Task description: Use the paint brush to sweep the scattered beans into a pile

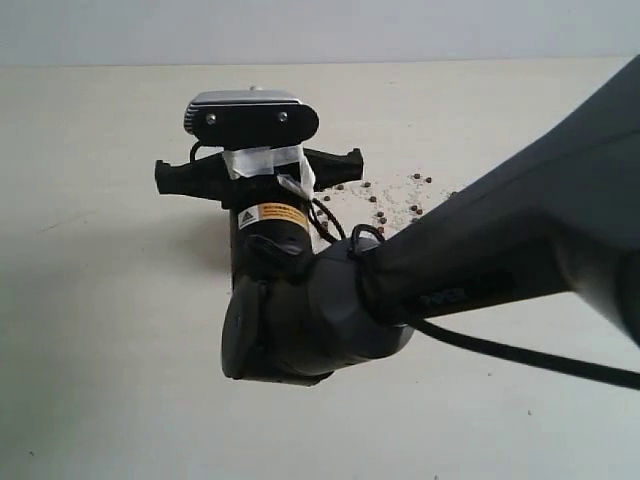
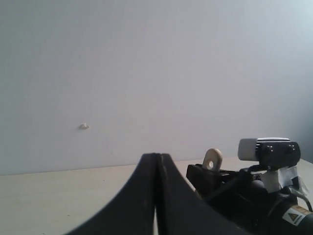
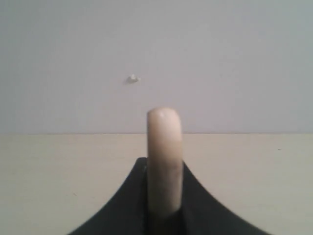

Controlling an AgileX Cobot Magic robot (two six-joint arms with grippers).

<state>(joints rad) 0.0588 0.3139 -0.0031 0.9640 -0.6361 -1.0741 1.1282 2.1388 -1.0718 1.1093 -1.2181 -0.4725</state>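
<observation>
Right end effector (image 3: 164, 200) clamps paint brush (image 3: 164, 142) handle; left end effector (image 2: 157, 169) closed, empty. Likely sweeping step; next, drag brush through beans (image 1: 383, 203).

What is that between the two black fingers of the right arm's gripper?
The cream handle of the paint brush, clamped by the right gripper. The right wrist view shows it plainly, with the handle's rounded end sticking out past the jaws.

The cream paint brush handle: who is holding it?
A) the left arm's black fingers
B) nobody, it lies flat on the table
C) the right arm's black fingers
C: in the right wrist view the cream paint brush handle is clamped between the right arm's black fingers; the left arm's black fingers are shut on nothing.
</observation>
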